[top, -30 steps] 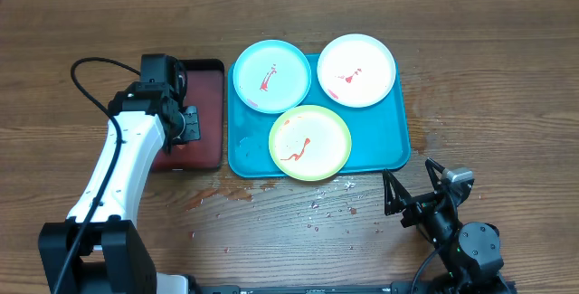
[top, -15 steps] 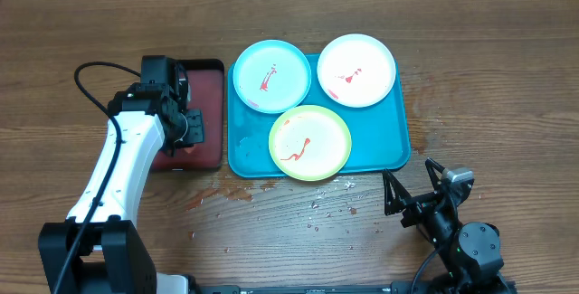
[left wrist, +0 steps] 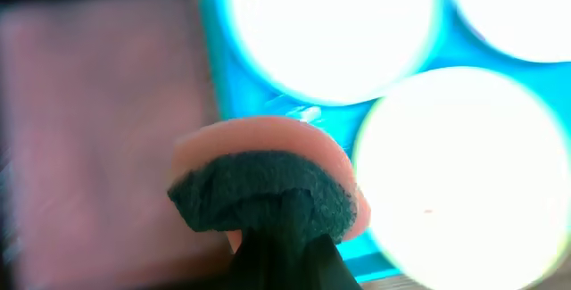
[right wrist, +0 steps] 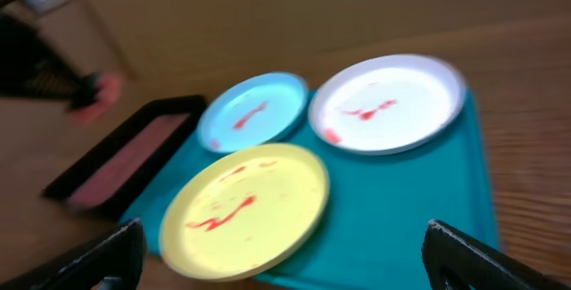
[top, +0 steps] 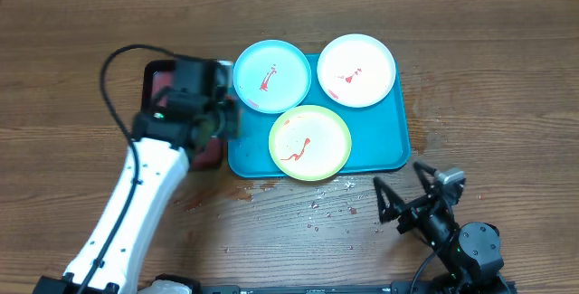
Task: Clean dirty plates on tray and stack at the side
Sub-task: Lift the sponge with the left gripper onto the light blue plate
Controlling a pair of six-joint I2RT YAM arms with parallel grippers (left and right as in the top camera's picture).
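Your turquoise tray (top: 389, 140) holds all three sauce-smeared plates: light blue plate (top: 271, 75) and white plate (top: 356, 70) at the back, lime green plate (top: 309, 143) in front. Your left gripper (left wrist: 284, 236) is clamped on a pink, green-faced sponge (left wrist: 263, 187) over the tray's left edge. Your right gripper (top: 398, 175) is spread wide and empty, off the tray's front right corner.

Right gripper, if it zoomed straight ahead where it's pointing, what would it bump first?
Probably the turquoise tray: the open right gripper points at its near edge, with the lime green plate just beyond. Depth is hard to judge.
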